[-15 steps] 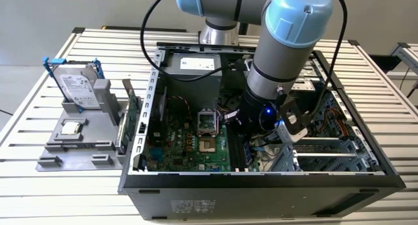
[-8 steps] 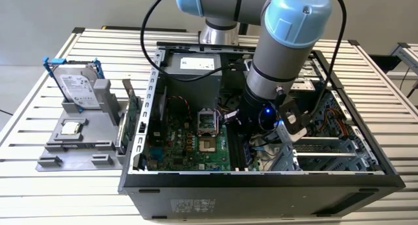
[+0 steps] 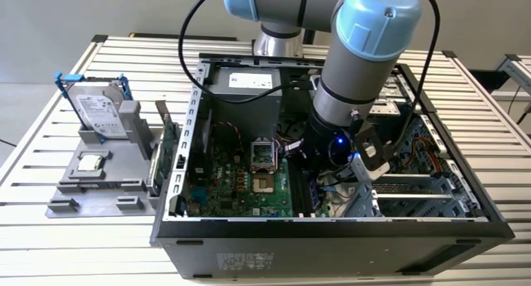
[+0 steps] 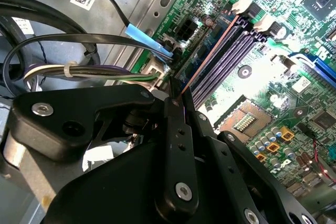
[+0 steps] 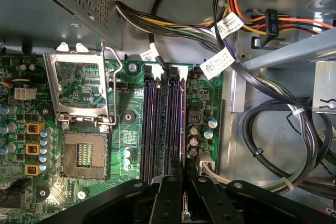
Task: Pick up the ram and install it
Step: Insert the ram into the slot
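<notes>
Here the arm (image 3: 349,81) reaches down into the open computer case (image 3: 332,227) that sits on the slatted tabletop (image 3: 50,242). In both wrist views the black claw (image 5: 184,195) is closed on the ram (image 4: 207,59), which shows edge-on as a thin strip running forward from between the fingers (image 4: 176,145). In the first wrist view the ram (image 5: 182,124) lines up along the memory slots (image 5: 157,124) of the green motherboard (image 5: 126,108), over the slot farthest from the processor socket. How deep it sits in that slot cannot be told. The long purple-black slots beside it lie parallel, with white latches at their far ends.

The open processor socket (image 5: 84,153) with its raised metal frame (image 5: 81,90) sits on the other side of the slots. Bundles of coloured cables (image 5: 220,30) with white labels cross the case wall just past the slots' far ends.

In the exterior view, a grey holder (image 3: 104,180) stands on the tabletop at the exterior view's left of the case. A silver hard drive (image 3: 98,112) in a blue frame is propped upright at its back, and a green expansion card (image 3: 168,143) stands on edge near the case wall.
</notes>
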You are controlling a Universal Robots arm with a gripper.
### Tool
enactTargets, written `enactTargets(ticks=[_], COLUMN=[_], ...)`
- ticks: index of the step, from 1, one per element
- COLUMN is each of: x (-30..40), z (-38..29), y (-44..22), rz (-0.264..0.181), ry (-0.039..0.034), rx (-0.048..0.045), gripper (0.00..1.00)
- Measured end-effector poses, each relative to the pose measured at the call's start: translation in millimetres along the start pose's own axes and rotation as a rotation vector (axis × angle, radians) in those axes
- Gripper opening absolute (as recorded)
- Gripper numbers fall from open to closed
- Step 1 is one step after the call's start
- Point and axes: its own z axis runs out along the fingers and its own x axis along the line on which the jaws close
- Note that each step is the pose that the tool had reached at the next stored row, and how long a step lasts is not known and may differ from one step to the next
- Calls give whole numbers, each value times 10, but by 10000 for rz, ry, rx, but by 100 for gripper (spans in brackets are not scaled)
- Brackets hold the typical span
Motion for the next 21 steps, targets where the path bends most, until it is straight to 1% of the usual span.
enactTargets(ticks=[7, 12, 21], x=[0, 1, 3], z=[0, -40, -47], y=[1, 1, 1], rz=[7, 18, 202], ry=[0, 2, 2], rx=[9, 58, 86], gripper=[0, 0, 0])
